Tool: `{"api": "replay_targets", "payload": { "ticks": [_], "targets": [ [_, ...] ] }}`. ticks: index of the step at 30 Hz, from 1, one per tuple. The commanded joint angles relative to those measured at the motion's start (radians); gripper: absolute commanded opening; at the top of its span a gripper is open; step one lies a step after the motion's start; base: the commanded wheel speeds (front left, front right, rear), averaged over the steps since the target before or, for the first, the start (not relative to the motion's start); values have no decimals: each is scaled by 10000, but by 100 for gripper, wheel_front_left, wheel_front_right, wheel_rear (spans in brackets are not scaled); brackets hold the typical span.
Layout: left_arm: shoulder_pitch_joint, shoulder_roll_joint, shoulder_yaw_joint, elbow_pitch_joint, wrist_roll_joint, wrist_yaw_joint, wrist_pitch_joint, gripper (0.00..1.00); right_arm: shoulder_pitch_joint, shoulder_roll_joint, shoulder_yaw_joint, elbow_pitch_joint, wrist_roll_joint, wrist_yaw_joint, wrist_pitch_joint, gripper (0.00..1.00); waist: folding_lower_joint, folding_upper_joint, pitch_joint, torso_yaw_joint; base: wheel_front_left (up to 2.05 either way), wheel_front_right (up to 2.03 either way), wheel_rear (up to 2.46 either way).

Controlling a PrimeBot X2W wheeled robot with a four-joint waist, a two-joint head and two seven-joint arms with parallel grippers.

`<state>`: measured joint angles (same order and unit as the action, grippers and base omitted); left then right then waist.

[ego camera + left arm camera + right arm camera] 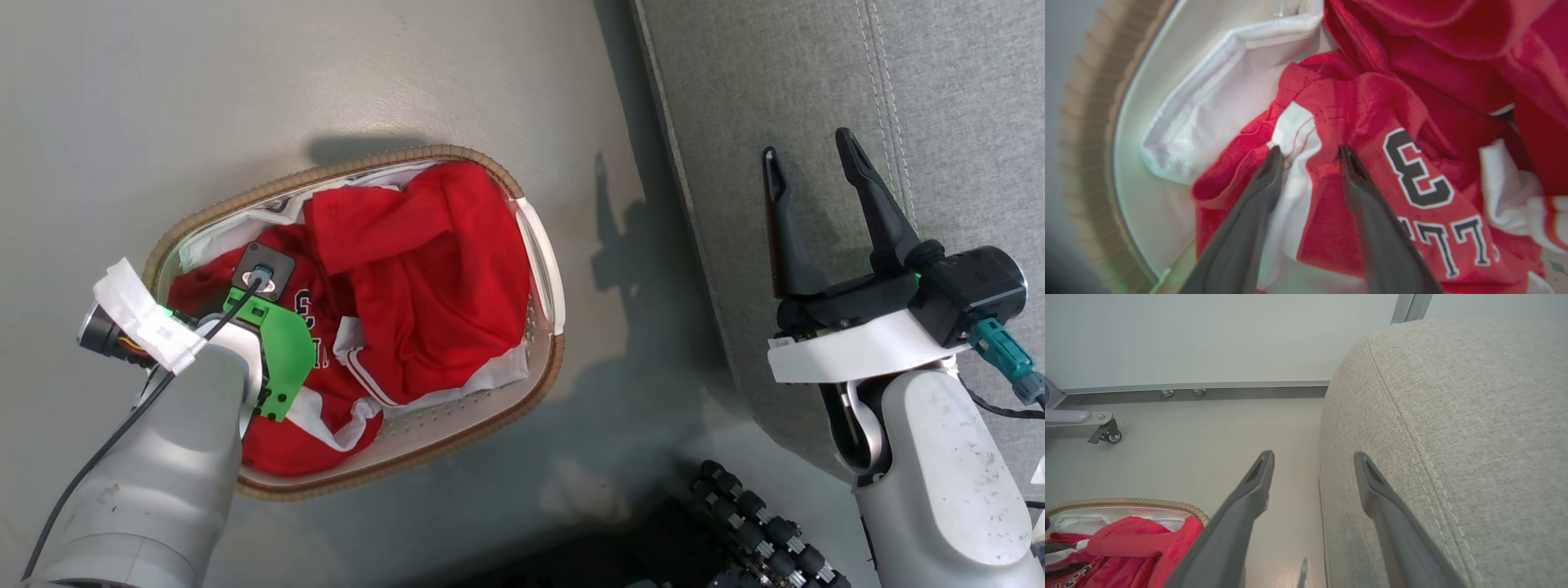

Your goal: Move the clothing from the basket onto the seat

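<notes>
The basket [367, 163], oval with a brown woven rim, stands on the floor left of the seat [816, 82]. Red clothing [433, 278] with white trim lies heaped inside it. My left wrist [261, 327] reaches down into the basket's near left part. In the left wrist view my left gripper [1308, 151] is open, its tips pressed into the clothing [1355, 102] on either side of a red and white fold beside a dark number. My right gripper [808, 147] hangs open and empty over the seat's edge [1453, 416], also shown as right gripper [1313, 456].
White clothing lies against the basket wall [1126, 122]. Bare grey floor [245, 82] surrounds the basket. A dark ribbed part of my base [751, 523] sits at the bottom. A wheeled metal leg [1106, 435] and wall rail [1208, 386] lie beyond.
</notes>
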<state>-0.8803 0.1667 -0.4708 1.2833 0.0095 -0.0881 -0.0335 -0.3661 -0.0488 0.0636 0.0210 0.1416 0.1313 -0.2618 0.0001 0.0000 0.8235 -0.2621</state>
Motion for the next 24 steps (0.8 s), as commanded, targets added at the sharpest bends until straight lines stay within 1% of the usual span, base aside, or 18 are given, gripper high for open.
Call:
{"api": "replay_targets", "payload": {
  "ticks": [1,5,13,17,24],
  "targets": [
    [150,-1,-16,24,-53,-30,152,0,-83,-29,-28,18,41,-10,-49,100,-1,0,-27,21,0,0,0],
    [180,-75,-72,33,-113,-20,307,0,-101,-29,-25,23,38,-10,-49,100,-1,0,-93,69,0,0,0],
    [395,-315,-8,39,-434,24,18,0,22,-31,-126,176,-149,-8,-49,100,-1,0,-587,272,0,0,0],
    [574,-514,-73,38,-527,-85,-249,0,155,-31,-244,249,-345,-10,-49,100,-1,0,-1115,504,0,0,0],
    [839,-885,-207,-12,-892,-304,-926,0,582,-35,-465,397,-858,-10,-49,100,-1,0,-2454,1165,0,0,0]
  ]
}}
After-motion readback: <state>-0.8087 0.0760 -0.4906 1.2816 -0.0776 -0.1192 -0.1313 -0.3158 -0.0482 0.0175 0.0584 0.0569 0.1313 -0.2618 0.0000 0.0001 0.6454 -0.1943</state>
